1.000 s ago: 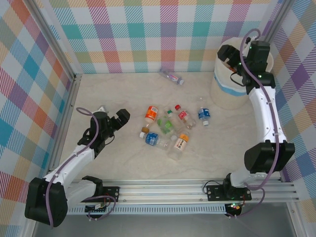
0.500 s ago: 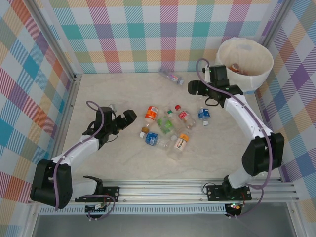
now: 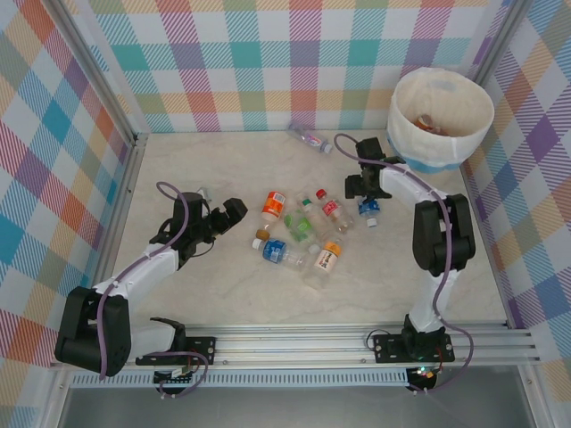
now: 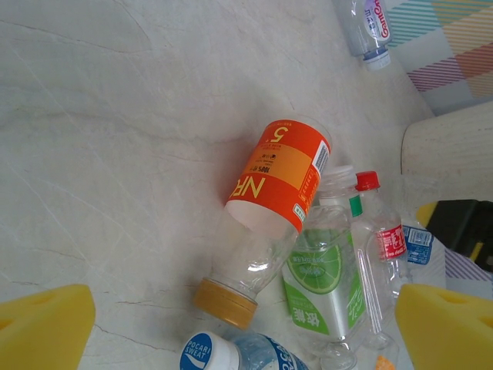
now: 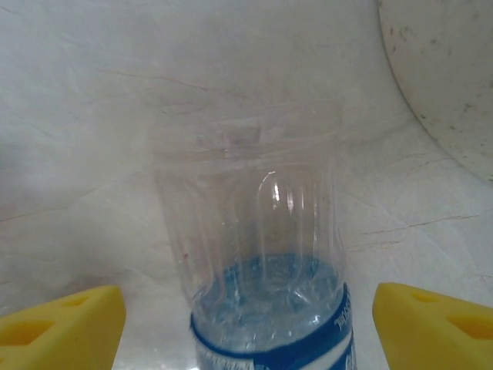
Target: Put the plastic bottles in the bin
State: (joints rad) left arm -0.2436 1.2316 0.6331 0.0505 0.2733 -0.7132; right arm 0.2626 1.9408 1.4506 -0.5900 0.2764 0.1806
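Several plastic bottles lie in a cluster mid-table. My left gripper point(image 3: 230, 212) point(image 4: 245, 327) stands open just left of the orange-labelled bottle point(image 3: 272, 206) point(image 4: 281, 177), whose yellow cap points toward the near edge. Beside that lie a green-labelled bottle point(image 3: 303, 225) point(image 4: 327, 285), a red-capped one point(image 3: 329, 209) point(image 4: 379, 227) and a Pocari bottle point(image 3: 276, 252) point(image 4: 223, 356). My right gripper point(image 3: 364, 188) point(image 5: 246, 324) is open, its yellow pads point(image 5: 62, 324) straddling a clear blue-labelled bottle point(image 3: 368, 208) point(image 5: 262, 254) without touching. The cream-white bin point(image 3: 430, 153) point(image 5: 447, 77) stands at the back right, with a bottle inside.
One more bottle point(image 3: 310, 138) point(image 4: 366, 27) lies alone near the back wall. Another orange-labelled bottle point(image 3: 328, 257) sits at the near side of the cluster. Checked walls close the table on three sides; a metal rail point(image 3: 303, 343) runs along the near edge.
My right arm has swung from over the bin down to the table, ending around the blue-labelled bottle. My left gripper has edged right toward the cluster.
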